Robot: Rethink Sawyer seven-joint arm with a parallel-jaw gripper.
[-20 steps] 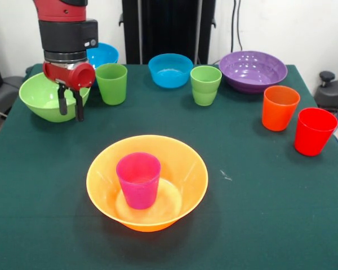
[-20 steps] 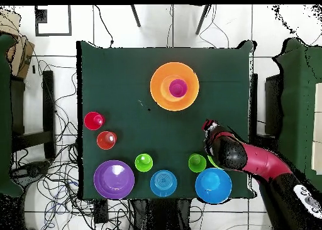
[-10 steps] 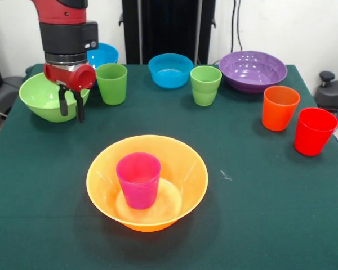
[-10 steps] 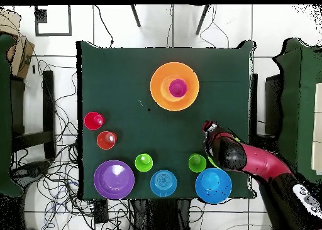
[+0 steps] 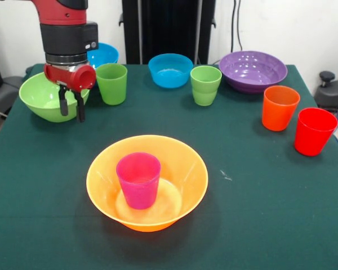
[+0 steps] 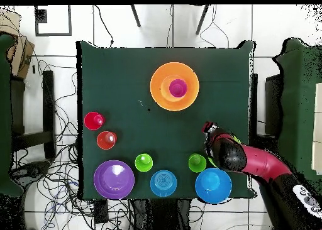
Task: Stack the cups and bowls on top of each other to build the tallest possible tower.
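The big orange bowl (image 5: 147,181) sits near the table's front with the pink cup (image 5: 138,179) upright inside it; both show in the overhead view (image 6: 174,86). My gripper (image 5: 71,111) hangs open and empty over the near rim of the lime green bowl (image 5: 40,97) at the far left. A green cup (image 5: 111,83) stands just right of it. A second green cup (image 5: 205,85), a smaller blue bowl (image 5: 170,70), the wide purple bowl (image 5: 253,70), the orange cup (image 5: 280,107) and the red cup (image 5: 314,131) stand along the back and right.
A large blue bowl (image 5: 103,55) stands behind my arm at the back left. In the overhead view my arm (image 6: 251,161) covers most of the green bowl. Cables and chairs lie round the table (image 5: 259,208).
The gripper has sunk very slightly over the green bowl's rim. Nothing else has moved.
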